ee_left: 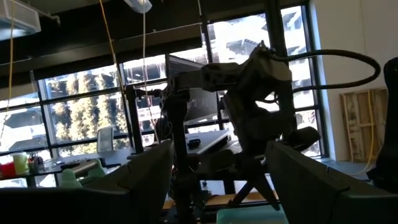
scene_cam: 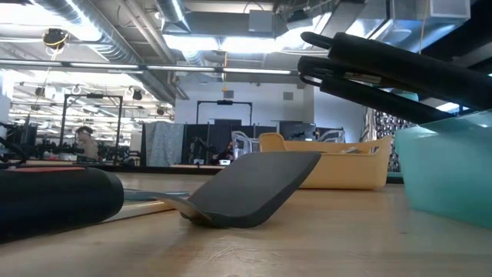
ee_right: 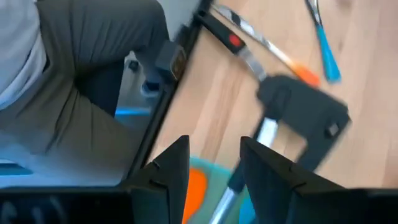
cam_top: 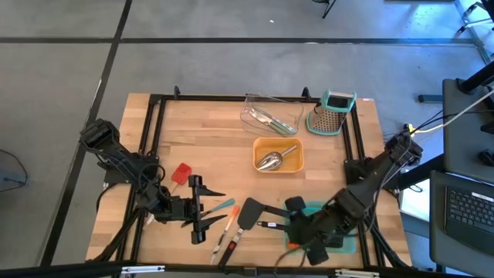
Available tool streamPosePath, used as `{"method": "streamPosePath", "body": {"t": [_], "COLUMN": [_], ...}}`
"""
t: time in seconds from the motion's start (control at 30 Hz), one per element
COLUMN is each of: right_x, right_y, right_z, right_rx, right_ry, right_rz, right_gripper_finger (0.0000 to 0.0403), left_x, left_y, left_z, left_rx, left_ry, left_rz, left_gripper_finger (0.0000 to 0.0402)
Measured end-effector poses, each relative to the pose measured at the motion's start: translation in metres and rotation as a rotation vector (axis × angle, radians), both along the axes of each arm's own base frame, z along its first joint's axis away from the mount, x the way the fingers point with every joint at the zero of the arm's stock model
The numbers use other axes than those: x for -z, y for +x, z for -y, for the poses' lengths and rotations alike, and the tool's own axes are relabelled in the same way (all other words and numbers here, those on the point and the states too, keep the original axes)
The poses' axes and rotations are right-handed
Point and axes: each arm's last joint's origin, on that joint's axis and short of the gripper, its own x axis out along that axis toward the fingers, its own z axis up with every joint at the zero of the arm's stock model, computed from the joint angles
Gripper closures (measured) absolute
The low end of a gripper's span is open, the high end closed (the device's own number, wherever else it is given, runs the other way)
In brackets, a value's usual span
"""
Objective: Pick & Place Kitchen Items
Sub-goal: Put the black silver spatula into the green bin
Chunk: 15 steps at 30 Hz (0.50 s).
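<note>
A black spatula point(cam_top: 251, 213) lies near the table's front edge. Its blade point(scene_cam: 254, 188) rests on the wood by one edge, and its handle point(cam_top: 276, 224) runs toward the front edge, away from the teal tray point(cam_top: 340, 241). My right gripper point(cam_top: 297, 224) is open over the tray's left end. I cannot tell whether one of its fingers touches the spatula's handle. My left gripper point(cam_top: 202, 207) is open and empty, level, pointing right. A red spatula point(cam_top: 181, 174) and teal and orange-handled tools point(cam_top: 228, 215) lie beside it.
An orange tray point(cam_top: 297, 164) holds a steel scoop point(cam_top: 270, 161). A clear tray point(cam_top: 251, 104) with utensils and a steel grater point(cam_top: 332, 114) stand at the back. An orange item point(ee_right: 196, 183) lies in the teal tray. A person point(ee_right: 81, 68) stands at the table's near edge.
</note>
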Motion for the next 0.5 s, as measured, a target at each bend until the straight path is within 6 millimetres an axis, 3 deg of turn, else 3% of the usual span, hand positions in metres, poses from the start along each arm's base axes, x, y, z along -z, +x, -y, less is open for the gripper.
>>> {"method": "streamPosePath", "body": {"t": [0.23,0.33,0.5], "right_x": [0.033,0.054,0.073], "right_y": [-0.007,-0.003,-0.003], "right_z": [-0.020,-0.017,0.001], "right_rx": [-0.101,-0.117,-0.205], "right_ry": [-0.051,-0.001,0.171], "right_rz": [0.128,0.125,0.117], "right_gripper_finger": [0.0259,0.0259,0.0259], "left_x": [0.000,0.001,0.006], "left_y": [0.000,0.000,0.006], "left_z": [0.000,0.000,-0.003], "left_rx": [0.001,0.004,-0.002], "left_ry": [-0.003,-0.006,-0.037], "left_rz": [0.000,-0.005,-0.045], "left_gripper_finger": [0.0151,0.0151,0.0151]}}
